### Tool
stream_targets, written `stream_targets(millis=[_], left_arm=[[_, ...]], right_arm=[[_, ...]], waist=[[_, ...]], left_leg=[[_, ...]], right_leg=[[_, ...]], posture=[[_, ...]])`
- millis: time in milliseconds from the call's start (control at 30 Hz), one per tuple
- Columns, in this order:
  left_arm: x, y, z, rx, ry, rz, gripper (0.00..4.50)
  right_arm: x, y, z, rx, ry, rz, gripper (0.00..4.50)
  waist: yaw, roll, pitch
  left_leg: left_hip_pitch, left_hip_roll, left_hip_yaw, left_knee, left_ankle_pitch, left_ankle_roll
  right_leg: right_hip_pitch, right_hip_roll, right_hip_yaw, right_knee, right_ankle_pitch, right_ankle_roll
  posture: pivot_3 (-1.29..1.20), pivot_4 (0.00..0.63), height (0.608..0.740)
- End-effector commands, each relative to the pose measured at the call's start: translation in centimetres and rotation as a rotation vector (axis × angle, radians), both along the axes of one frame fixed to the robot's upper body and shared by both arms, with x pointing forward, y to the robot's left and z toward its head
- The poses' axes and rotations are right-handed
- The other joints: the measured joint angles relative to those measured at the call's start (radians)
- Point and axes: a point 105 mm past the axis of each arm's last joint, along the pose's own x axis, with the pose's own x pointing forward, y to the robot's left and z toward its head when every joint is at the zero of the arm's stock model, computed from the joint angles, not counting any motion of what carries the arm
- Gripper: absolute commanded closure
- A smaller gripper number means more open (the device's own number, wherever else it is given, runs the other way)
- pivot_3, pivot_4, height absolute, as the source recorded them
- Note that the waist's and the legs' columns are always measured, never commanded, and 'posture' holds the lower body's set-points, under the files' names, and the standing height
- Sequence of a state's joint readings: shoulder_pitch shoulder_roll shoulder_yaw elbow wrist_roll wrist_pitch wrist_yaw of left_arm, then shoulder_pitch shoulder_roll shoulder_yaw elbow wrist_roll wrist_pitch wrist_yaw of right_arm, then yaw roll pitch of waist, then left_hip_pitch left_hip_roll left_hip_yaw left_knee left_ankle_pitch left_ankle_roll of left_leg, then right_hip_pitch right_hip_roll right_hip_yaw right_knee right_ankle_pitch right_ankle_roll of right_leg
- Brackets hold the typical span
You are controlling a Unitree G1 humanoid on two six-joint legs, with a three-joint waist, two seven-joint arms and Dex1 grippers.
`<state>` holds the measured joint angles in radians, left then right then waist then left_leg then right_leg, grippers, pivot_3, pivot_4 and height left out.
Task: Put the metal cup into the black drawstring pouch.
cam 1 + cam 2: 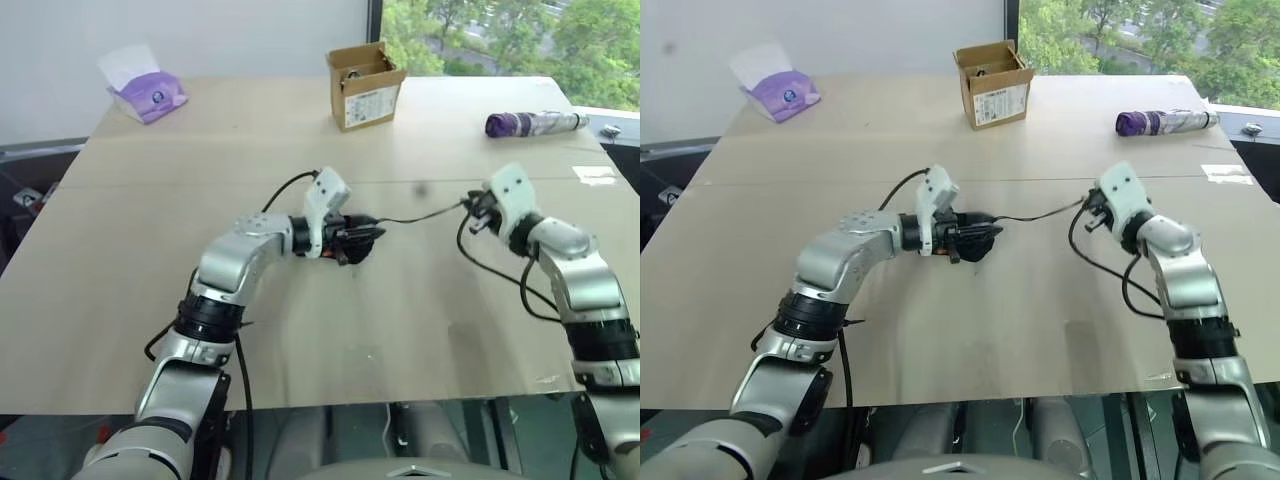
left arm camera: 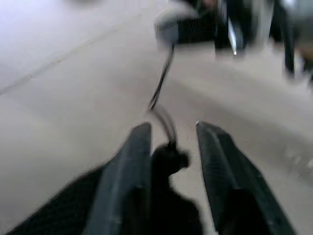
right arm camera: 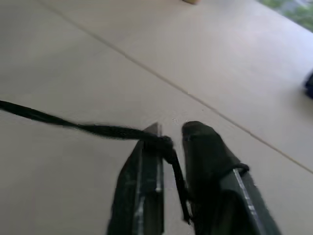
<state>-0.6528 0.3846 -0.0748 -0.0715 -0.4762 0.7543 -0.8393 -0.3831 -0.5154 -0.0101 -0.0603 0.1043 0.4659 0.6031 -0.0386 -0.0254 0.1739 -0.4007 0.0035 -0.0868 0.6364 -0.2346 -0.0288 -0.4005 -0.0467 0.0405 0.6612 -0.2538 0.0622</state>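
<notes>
Black drawstring pouch point(image 1: 358, 240) between left hand point(image 1: 372, 238) fingers.

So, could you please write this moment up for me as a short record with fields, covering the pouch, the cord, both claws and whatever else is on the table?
pouch: small black fabric drawstring pouch, between the left claw's fingers
cord: thin black cord, stretched from the pouch to the right claw
left claw: fingers apart, pouch fabric between them
right claw: fingers slightly apart, cord's knotted end between them
metal cup: cannot tell where it is
table: pale brown, also holding an open brown cardboard box, a purple tissue pack and a purple patterned roll
</notes>
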Motion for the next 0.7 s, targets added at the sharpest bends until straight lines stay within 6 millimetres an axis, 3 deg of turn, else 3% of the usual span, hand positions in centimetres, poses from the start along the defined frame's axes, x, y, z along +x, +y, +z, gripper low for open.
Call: stream_targets(millis=[33,67,100,167,367,433,533,567,633,700], left_arm=[[-0.4,2.7,3.5,-0.113,-0.123,0.184,1.70],[-0.4,3.7,3.5,-0.119,-0.132,0.246,1.31],[-0.8,4.6,4.0,-0.184,-0.176,0.294,1.23],[-1.7,6.7,3.0,-0.136,-0.231,0.391,1.23],[-6.0,12.2,-2.4,0.009,-0.164,0.535,1.23],[-7.2,13.8,-3.6,0.024,-0.130,0.603,1.23],[-9.0,14.5,-4.1,-0.007,-0.090,0.614,1.23],[-9.5,14.6,-4.1,-0.023,-0.077,0.611,0.72],[-10.1,14.8,-4.0,-0.024,-0.078,0.633,0.09],[-10.1,15.1,-3.9,-0.012,-0.084,0.662,0.04]], right_arm=[[-3.2,-1.4,1.5,0.050,-0.076,-0.018,2.15],[-4.1,-1.8,1.6,0.072,-0.086,-0.036,1.73],[-5.3,-2.2,1.5,0.069,-0.108,-0.039,1.17],[-7.7,-2.7,1.2,0.088,-0.120,-0.039,0.39],[-12.9,-3.6,-0.7,0.054,-0.106,-0.043,0.39],[-13.9,-4.3,-1.3,0.063,-0.109,-0.081,0.39],[-15.2,-4.7,-2.2,0.068,-0.091,-0.101,0.18],[-15.5,-4.8,-2.4,0.067,-0.092,-0.112,0.00],[-15.7,-5.2,-2.2,0.073,-0.116,-0.156,0.00],[-15.8,-5.2,-2.1,0.085,-0.120,-0.165,0.00]], waist=[[0.003,0.000,0.000],[0.003,0.000,0.000],[0.004,0.001,-0.001],[0.004,0.001,-0.001],[0.002,0.000,-0.002],[0.005,0.000,-0.001],[0.015,0.000,-0.001],[0.019,0.000,-0.002],[0.026,-0.001,-0.002],[0.027,0.000,-0.002]], left_leg=[[0.000,0.000,0.000,0.000,0.000,0.000],[0.000,0.000,0.000,0.000,0.000,0.001],[0.000,0.000,0.001,0.000,0.000,0.001],[0.002,0.000,0.001,0.000,-0.001,0.001],[0.008,0.002,0.002,-0.001,-0.001,0.001],[0.014,0.002,0.003,-0.001,-0.001,0.001],[0.020,0.003,0.003,-0.001,-0.001,0.001],[0.020,0.004,0.003,0.000,-0.001,0.001],[0.020,0.006,0.003,0.000,-0.001,0.001],[0.020,0.006,0.003,0.000,-0.001,0.001]], right_leg=[[0.000,0.000,0.000,-0.001,0.000,0.000],[0.000,0.000,0.000,0.000,0.000,0.000],[0.000,-0.001,0.001,0.000,0.000,0.000],[0.001,-0.001,0.001,-0.001,0.000,0.000],[0.007,0.001,0.002,0.000,-0.001,0.000],[0.013,0.001,0.002,-0.002,-0.003,-0.003],[0.020,0.000,0.001,-0.005,-0.006,0.000],[0.021,0.000,0.002,-0.005,-0.006,0.000],[0.021,0.000,0.001,-0.005,-0.006,0.000],[0.020,0.000,0.001,-0.005,-0.006,0.000]], posture=[[0.00,0.150,0.740],[0.00,0.150,0.740],[0.00,0.150,0.740],[0.00,0.150,0.740],[0.00,0.150,0.740],[0.00,0.150,0.740],[0.00,0.150,0.740],[0.00,0.150,0.740],[0.00,0.150,0.740],[0.00,0.150,0.740]])
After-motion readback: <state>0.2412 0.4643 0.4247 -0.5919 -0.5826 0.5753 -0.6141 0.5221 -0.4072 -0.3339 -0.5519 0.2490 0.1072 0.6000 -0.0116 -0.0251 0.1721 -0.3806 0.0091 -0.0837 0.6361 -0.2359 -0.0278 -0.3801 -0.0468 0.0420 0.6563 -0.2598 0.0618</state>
